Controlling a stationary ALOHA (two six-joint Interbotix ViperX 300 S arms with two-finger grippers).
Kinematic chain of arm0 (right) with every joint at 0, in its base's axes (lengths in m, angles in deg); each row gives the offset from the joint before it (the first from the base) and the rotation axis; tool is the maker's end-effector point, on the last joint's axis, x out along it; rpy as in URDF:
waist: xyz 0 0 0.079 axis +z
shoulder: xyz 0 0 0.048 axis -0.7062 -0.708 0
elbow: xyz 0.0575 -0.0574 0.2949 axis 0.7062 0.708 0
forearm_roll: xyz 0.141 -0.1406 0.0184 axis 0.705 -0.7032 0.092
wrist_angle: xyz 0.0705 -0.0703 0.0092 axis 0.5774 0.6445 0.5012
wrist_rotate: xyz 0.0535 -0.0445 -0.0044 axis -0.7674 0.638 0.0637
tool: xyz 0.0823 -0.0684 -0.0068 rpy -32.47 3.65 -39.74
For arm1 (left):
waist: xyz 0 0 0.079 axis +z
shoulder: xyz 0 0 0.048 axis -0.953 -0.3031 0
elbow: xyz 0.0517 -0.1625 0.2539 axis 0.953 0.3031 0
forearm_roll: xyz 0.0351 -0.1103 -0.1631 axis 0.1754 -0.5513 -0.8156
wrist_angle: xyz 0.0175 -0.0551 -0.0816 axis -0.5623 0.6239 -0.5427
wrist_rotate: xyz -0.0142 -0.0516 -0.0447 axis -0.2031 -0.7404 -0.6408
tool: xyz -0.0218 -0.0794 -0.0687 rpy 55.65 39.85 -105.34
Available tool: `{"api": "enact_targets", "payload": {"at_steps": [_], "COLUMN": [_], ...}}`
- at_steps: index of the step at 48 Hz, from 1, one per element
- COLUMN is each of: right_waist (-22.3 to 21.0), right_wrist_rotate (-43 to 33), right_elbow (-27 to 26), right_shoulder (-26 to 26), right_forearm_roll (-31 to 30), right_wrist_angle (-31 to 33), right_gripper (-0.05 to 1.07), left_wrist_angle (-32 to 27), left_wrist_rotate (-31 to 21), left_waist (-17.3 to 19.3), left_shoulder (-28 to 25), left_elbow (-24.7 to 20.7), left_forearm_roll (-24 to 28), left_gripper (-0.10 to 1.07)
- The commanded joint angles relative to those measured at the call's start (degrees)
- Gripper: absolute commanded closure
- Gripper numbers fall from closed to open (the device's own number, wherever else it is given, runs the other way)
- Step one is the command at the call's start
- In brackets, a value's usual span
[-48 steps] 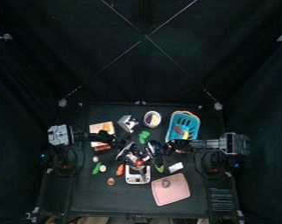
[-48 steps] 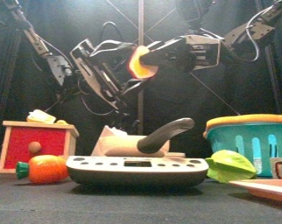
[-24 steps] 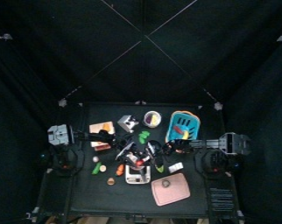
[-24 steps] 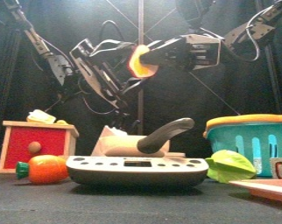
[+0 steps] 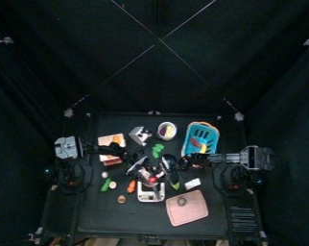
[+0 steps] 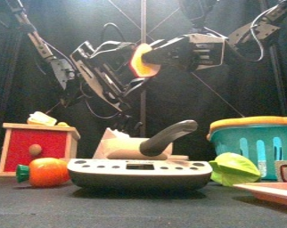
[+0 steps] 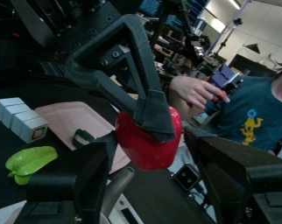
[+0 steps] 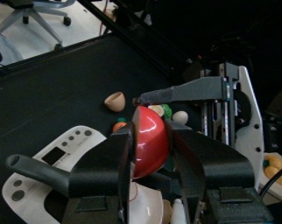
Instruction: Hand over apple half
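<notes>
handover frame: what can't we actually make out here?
- Contact between the left gripper and the apple half: in the front view the right gripper and both arms overlap there.
- Small items on the table: too tiny in the top view.
- The basket: contents hidden by its wall, and it is cut off by the front view's edge.
- The scale display: too dark to read.

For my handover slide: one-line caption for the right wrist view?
Right gripper holds the red apple half above the scale as the open left gripper faces it.
</notes>
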Motion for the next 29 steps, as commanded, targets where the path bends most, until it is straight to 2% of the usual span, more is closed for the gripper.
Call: {"api": "enact_targets", "payload": {"at_steps": [1,22,29], "right_waist": [-0.26,-0.26,-0.26], "right_wrist_rotate": [0.09,0.09,0.09], "right_elbow": [-1.05,-1.05,-0.97], "right_shoulder": [2.29,2.29,2.29], "right_forearm_roll": [0.09,0.26,0.35], "right_wrist_angle": [-0.18,-0.18,-0.18], "right_gripper": [0.61,0.62,0.61], "left_wrist_angle": [0.79,0.79,0.7], "left_wrist_rotate": [-0.35,-0.53,-0.53], "left_waist": [-0.18,-0.09,0.0], "left_shoulder": [0.53,-0.18,-0.18], "left_elbow": [-1.41,-1.76,-2.02], "left_forearm_roll": [0.0,0.09,0.09], "left_gripper": [0.03,0.03,0.09]}}
